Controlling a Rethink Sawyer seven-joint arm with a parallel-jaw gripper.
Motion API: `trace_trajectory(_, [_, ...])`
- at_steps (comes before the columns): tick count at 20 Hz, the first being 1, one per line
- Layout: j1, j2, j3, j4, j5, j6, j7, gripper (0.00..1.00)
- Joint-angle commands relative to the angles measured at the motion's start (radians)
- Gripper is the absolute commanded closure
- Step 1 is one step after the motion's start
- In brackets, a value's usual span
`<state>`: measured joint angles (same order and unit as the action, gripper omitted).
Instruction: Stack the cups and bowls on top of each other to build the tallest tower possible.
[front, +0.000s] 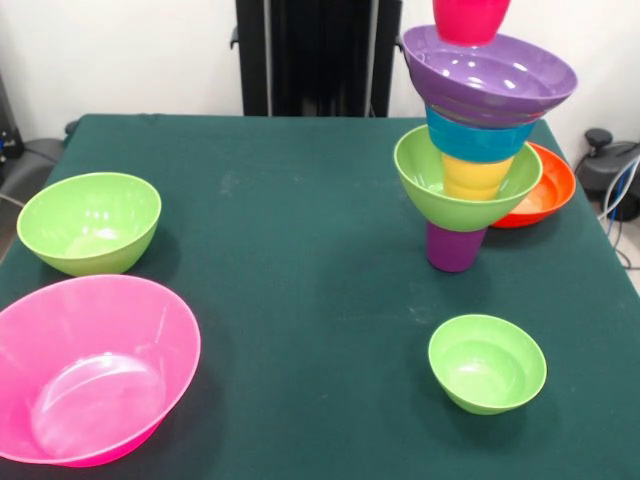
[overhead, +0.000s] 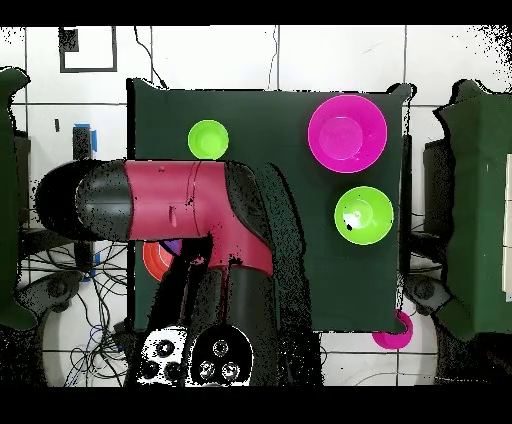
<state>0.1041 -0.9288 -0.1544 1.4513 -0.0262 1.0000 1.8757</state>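
As your front view shows: tower (front: 470, 150) upper right, 5 tiers — purple cup (front: 455, 248), lime bowl, yellow cup, blue bowl, purple bowl; red cup held above it at top edge. Unstacked: 2 lime bowls, pink bowl (front: 90, 365), orange-red bowl. Gripper jaws closed on the red cup.

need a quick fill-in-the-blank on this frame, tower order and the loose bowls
1. The tower stands on a glossy plastic cup coloured ____.
2. Directly under the wide purple plastic bowl sits a bowl coloured ____.
3. The wide orange-red plastic bowl lies ____ the tower in the front view.
4. The number of lime green plastic bowls standing apart from the tower, and, is ____.

Missing words: purple; blue; behind; two
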Motion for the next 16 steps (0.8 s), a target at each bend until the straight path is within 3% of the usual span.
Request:
trace_trajectory(1, [0.024, 0.033, 0.017, 0.091, 0.014, -0.007, 0.211, 1.00])
trace_trajectory(16, [0.048, 0.068, 0.015, 0.140, 0.046, -0.108, 0.240, 1.00])
